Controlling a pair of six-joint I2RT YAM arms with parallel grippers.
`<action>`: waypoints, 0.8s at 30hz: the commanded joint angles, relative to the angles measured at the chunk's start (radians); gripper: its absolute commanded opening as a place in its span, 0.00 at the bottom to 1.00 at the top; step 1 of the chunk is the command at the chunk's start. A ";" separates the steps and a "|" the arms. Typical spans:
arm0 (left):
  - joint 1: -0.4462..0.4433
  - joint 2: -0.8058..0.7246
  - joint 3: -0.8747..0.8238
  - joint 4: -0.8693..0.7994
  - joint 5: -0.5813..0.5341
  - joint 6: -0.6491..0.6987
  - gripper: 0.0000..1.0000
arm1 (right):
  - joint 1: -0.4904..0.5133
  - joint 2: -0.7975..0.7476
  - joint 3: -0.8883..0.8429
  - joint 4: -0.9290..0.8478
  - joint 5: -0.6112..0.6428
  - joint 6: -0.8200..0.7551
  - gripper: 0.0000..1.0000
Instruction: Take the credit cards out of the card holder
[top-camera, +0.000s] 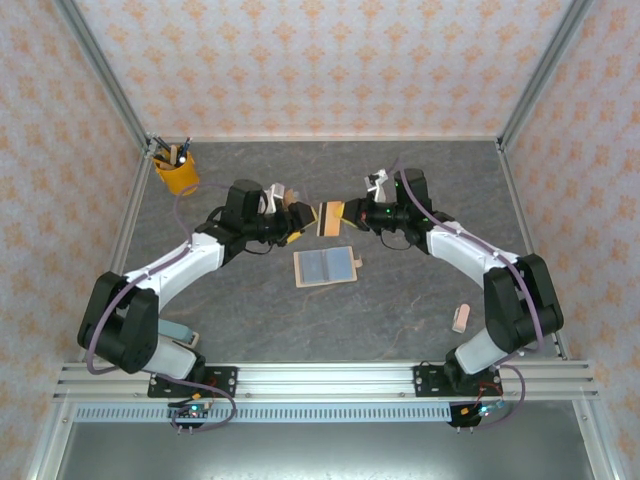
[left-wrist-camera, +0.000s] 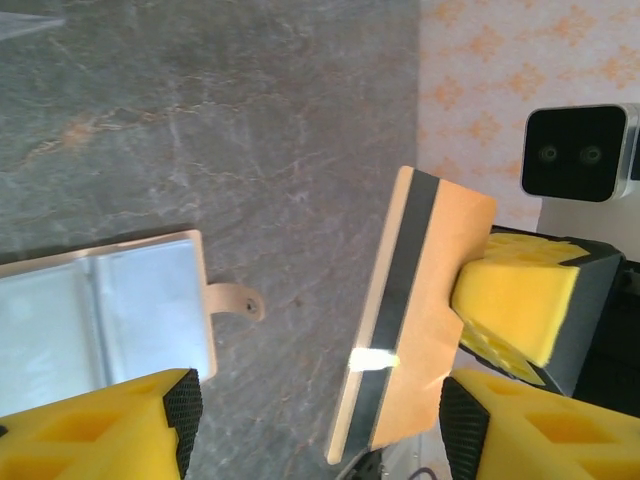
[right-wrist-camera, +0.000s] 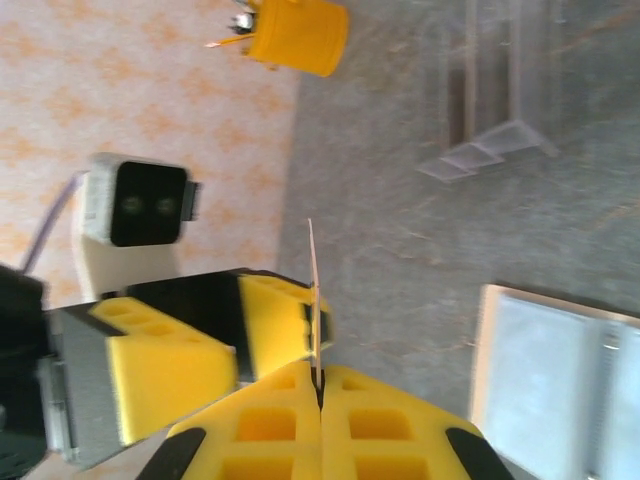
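Note:
A tan credit card with a dark stripe hangs in the air above the table. My right gripper is shut on its edge, and the card stands edge-on between the jaws. My left gripper is open, its jaws standing wide on either side of the card without touching it. In the top view the left gripper and right gripper meet at the card. The card holder lies open and flat on the table just in front of them, blue-grey lining up, closing tab to the right.
A yellow cup with pens stands at the back left. A clear acrylic stand sits on the table behind the grippers. A small pinkish piece lies at the front right. A blue-grey object rests by the left arm's base.

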 joint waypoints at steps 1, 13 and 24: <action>0.004 0.020 0.017 0.115 0.070 -0.057 0.67 | 0.000 0.013 0.016 0.164 -0.096 0.099 0.00; 0.003 -0.011 -0.034 0.359 0.106 -0.159 0.31 | -0.001 0.049 0.019 0.222 -0.127 0.160 0.00; 0.003 -0.060 0.041 -0.013 -0.045 0.039 0.00 | -0.034 0.011 0.049 -0.191 0.121 -0.138 0.38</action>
